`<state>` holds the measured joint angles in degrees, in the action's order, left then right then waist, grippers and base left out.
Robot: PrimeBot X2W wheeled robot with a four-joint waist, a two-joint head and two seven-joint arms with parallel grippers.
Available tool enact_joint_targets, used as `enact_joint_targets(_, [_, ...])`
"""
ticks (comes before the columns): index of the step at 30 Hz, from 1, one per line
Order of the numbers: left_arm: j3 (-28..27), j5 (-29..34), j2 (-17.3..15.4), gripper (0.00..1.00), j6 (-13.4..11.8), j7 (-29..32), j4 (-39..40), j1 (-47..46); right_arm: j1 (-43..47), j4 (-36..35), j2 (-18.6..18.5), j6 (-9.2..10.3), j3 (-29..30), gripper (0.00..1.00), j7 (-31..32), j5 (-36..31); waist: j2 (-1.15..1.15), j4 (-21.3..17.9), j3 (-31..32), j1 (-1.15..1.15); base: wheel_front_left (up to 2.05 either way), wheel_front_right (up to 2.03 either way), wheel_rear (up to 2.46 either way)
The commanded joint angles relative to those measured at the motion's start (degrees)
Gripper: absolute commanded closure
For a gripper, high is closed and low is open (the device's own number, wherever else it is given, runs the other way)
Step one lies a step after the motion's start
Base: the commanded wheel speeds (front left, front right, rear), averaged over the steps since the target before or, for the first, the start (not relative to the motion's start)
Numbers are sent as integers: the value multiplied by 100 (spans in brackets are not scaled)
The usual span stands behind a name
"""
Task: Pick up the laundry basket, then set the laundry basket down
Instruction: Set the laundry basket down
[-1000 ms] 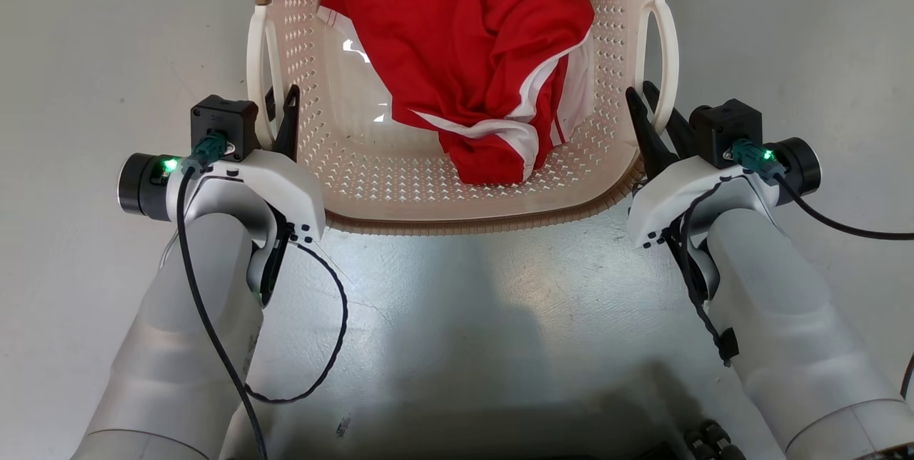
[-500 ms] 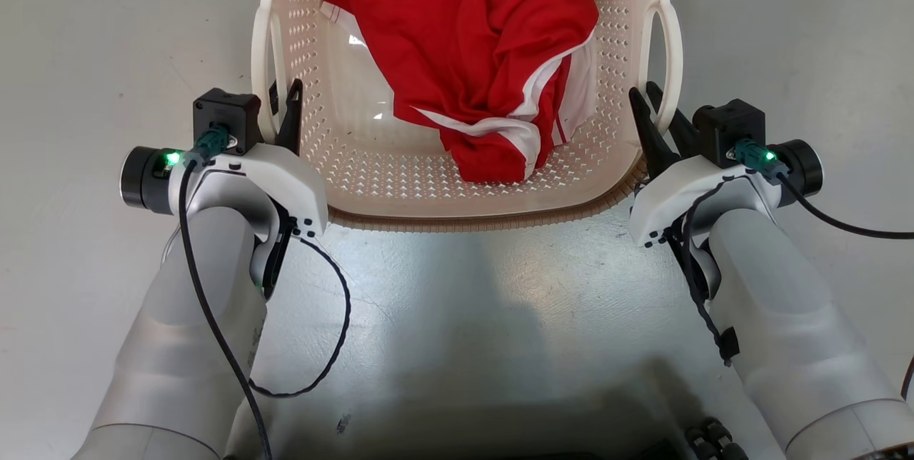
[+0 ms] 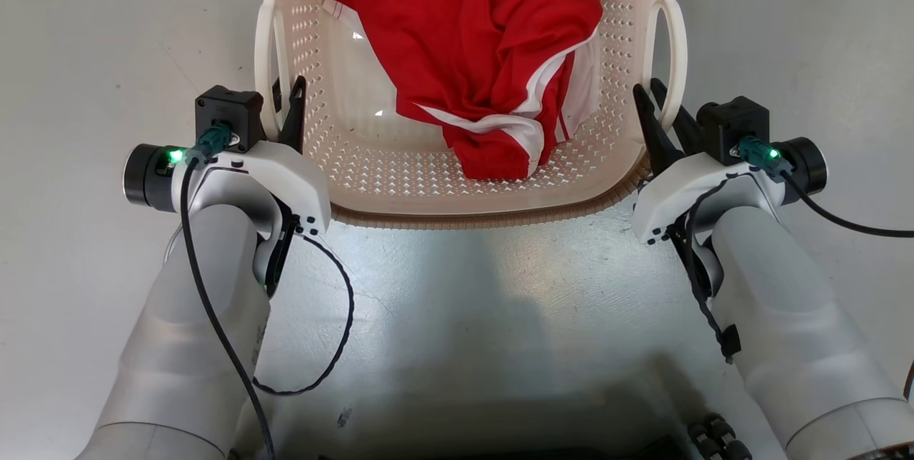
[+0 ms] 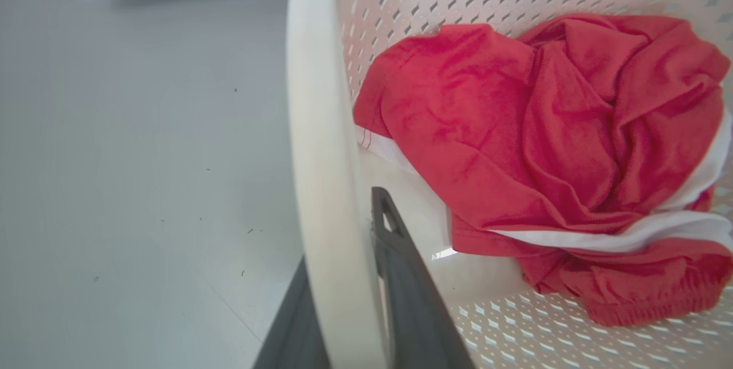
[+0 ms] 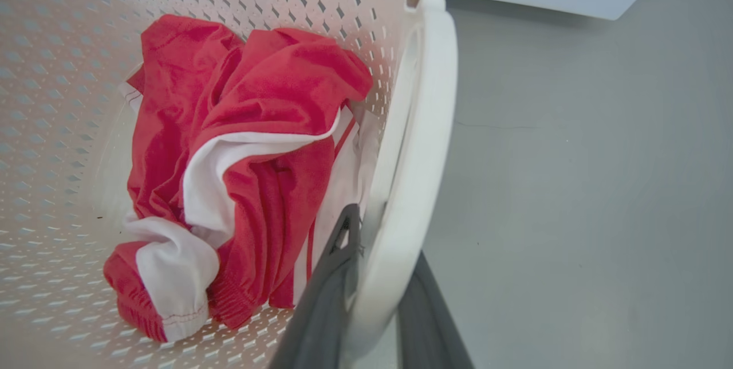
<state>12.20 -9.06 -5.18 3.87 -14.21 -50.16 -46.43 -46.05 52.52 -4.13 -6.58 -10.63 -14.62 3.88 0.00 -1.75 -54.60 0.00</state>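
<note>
Cream perforated laundry basket (image 3: 357,160) straight ahead in head view, over grey floor (image 3: 93,31); resting or lifted, cannot tell. Left gripper (image 3: 284,99) and right gripper (image 3: 647,99) pinched narrow, each on one loop handle (image 3: 264,53). Left wrist view: smooth loop handle between fingers (image 4: 401,277), risk of sliding out. Right wrist view: red garment (image 5: 257,99) heaped off-centre, risk of tilting under uneven lifting.

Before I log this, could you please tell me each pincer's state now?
Left pincer: closed on the left basket handle.
Right pincer: closed on the right basket handle.
</note>
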Motion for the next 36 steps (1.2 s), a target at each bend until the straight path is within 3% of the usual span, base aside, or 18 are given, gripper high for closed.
enact_joint_targets(1, [-65, 108, -72, 100, 157, -79, 114, -9, 179, -60, 125, -91, -117, 100, -38, -149, 0, 9, -6, 0, 0, 0, 0])
enact_joint_targets(18, [-170, 238, 43, 100, 222, -79, 92, -122, 170, -82, 125, -91, 119, 100, -38, -391, 0, 61, -163, 0, 0, 0, 0])
enact_joint_targets(19, [-178, 242, 47, 100, 224, -79, 81, -122, 172, -83, 125, -91, 166, 95, -38, -395, 0, 57, -163, 0, 0, 0, 0])
enact_joint_targets(20, [-195, 241, 50, 96, 220, -79, 69, -128, 174, -91, 125, -91, 200, 60, -38, -409, 0, 56, -162, 0, 0, 0, 0])
enact_joint_targets(21, [-211, 243, 52, 60, 215, -79, 61, -135, 180, -99, 125, -91, 223, 9, -38, -424, 0, 55, -158, 0, 0, 0, 0])
enact_joint_targets(22, [-225, 252, 52, 26, 204, -79, 55, -140, 185, -102, 125, -91, 261, 0, -38, -427, 0, 53, -153, 0, 0, 0, 0])
enact_joint_targets(23, [-246, 257, 52, 0, 185, -79, 56, -144, 188, -114, 125, -91, 303, 0, -38, -435, 0, 54, -146, 0, 0, 0, 0])
enact_joint_targets(36, [-368, 335, 35, 0, 26, -79, -273, -158, 246, -128, 125, -91, 337, 0, -38, -448, 0, 59, 18, 0, 0, 0, 0])
